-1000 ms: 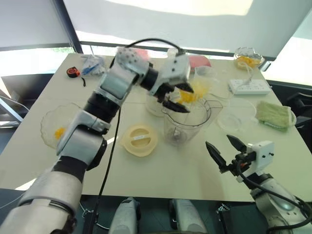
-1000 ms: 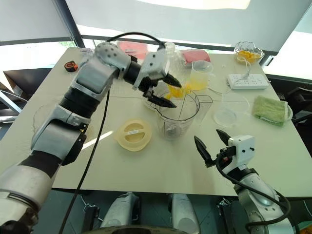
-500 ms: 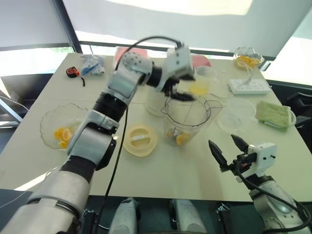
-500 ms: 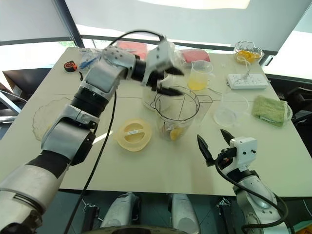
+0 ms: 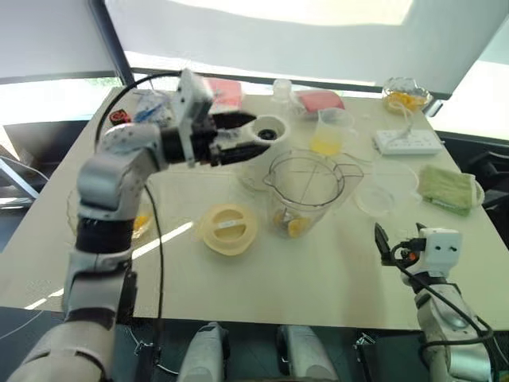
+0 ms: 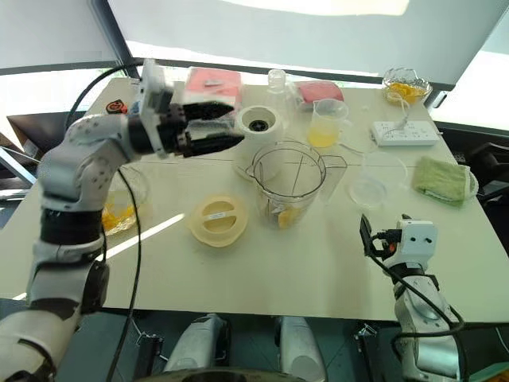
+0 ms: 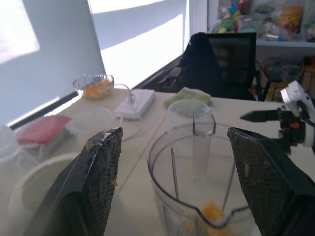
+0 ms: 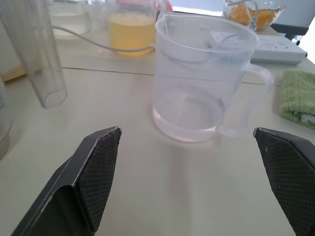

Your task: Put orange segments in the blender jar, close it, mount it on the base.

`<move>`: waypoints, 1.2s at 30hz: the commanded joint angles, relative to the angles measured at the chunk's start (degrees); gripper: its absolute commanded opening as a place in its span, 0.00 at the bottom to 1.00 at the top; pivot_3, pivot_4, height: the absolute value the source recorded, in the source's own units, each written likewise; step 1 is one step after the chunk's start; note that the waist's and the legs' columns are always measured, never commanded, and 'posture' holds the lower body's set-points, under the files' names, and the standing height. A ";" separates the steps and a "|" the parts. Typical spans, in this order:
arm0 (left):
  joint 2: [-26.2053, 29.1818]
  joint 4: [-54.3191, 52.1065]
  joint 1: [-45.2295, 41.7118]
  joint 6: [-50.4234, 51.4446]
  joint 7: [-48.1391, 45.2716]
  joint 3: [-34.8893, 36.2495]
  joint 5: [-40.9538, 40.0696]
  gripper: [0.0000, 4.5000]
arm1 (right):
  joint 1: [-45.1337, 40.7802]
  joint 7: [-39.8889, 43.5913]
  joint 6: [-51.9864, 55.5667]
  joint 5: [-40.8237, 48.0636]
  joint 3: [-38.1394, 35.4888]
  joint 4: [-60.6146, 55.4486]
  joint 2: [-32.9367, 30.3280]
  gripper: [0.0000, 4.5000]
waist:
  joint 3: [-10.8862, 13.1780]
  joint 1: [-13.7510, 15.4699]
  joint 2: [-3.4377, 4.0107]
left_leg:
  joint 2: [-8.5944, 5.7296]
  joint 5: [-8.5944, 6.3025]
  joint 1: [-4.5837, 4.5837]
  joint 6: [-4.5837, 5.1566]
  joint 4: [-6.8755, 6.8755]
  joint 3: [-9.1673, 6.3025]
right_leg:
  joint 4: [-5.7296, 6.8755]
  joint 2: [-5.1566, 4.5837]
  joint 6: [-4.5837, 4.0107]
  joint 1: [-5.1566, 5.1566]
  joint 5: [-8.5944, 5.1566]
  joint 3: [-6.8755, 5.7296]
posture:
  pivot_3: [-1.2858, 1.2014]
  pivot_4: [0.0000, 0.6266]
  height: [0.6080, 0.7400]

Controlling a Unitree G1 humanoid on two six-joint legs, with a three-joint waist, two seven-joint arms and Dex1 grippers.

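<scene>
The jar point(image 5: 304, 189) stands open-topped near the middle of the table point(image 5: 318, 278), a few orange segments point(image 5: 294, 227) lying at its bottom. Just behind it to the left sits the white base point(image 5: 266, 135), dark socket up. The cream lid point(image 5: 229, 228) lies flat on the table in front and left of the jar, apart from it. The left pincer point(image 5: 242, 141) hangs level above the table, left of the jar and in front of the base, fingers spread and holding nothing. Down at the near right edge, the right pincer point(image 5: 398, 248) is wide open too, empty, pointing forward at a clear empty jug point(image 8: 199, 78). A cup of yellow juice point(image 5: 328, 135) stands behind the jar, a power strip point(image 5: 406, 142) and a green cloth point(image 5: 447, 188) off to the right, a glass bowl with segments point(image 6: 119, 211) at the left edge. The table is pale beige; bright windows with white blinds point(image 5: 318, 40) run behind it.
</scene>
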 commanded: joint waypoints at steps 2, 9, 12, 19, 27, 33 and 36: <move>4.89 -10.90 4.57 5.47 1.73 3.17 -5.84 0.79 | -6.33 -2.24 -2.73 -1.69 -3.66 6.59 -2.84 1.00 | -0.01 -0.18 0.02 | -0.03 0.00 0.03 0.00 0.03 0.05 | -0.02 -0.04 -0.01 0.04 0.00 0.06 | 0.52 0.24 1.00; 12.56 -18.33 13.12 7.30 3.16 3.09 -7.72 0.79 | -14.30 -3.21 -3.94 -3.91 -4.58 19.05 -7.63 1.00 | -0.01 -0.37 0.02 | -0.03 0.00 0.07 0.00 -0.01 0.05 | -0.03 0.02 -0.01 0.06 0.00 0.07 | 0.52 0.24 1.00; 13.24 -19.73 13.48 8.54 4.66 3.36 -9.34 0.79 | -16.00 -2.91 -5.22 -4.36 -4.04 21.96 -8.28 1.00 | -0.01 -0.33 0.03 | -0.04 0.00 0.07 0.00 0.00 0.05 | -0.03 0.03 -0.02 0.07 0.00 0.07 | 0.52 0.24 1.00; 12.87 -22.87 15.23 8.70 8.17 2.52 -10.60 0.79 | -20.55 -5.54 -6.98 -5.61 -3.66 28.51 -7.65 1.00 | 0.00 -0.64 0.04 | -0.03 0.00 0.07 0.00 -0.01 0.06 | -0.05 0.03 -0.01 0.07 0.00 0.10 | 0.52 0.24 1.00; 12.15 -23.48 14.33 9.17 11.25 1.78 -12.48 0.79 | -24.59 -7.60 -10.33 -6.57 -2.77 35.37 -7.21 1.00 | -0.01 -0.74 0.05 | -0.04 0.00 0.08 0.00 -0.01 0.07 | -0.05 0.03 0.00 0.07 0.01 0.11 | 0.52 0.24 1.00; 11.86 -23.54 13.78 9.23 12.75 1.12 -13.38 0.79 | -28.06 -9.96 -12.38 -7.28 -2.24 42.15 -7.25 1.00 | -0.01 -1.81 0.05 | -0.04 0.00 0.08 0.00 -0.01 0.07 | -0.04 0.02 0.00 0.07 0.02 0.13 | 0.52 0.24 1.00; 11.92 -23.68 13.97 8.98 13.29 0.90 -13.47 0.79 | -28.76 -10.89 -12.62 -7.77 -2.02 44.20 -7.43 1.00 | -0.01 -1.89 0.05 | -0.04 0.00 0.08 0.00 -0.02 0.05 | -0.05 0.03 0.10 0.07 0.07 0.12 | 0.52 0.24 1.00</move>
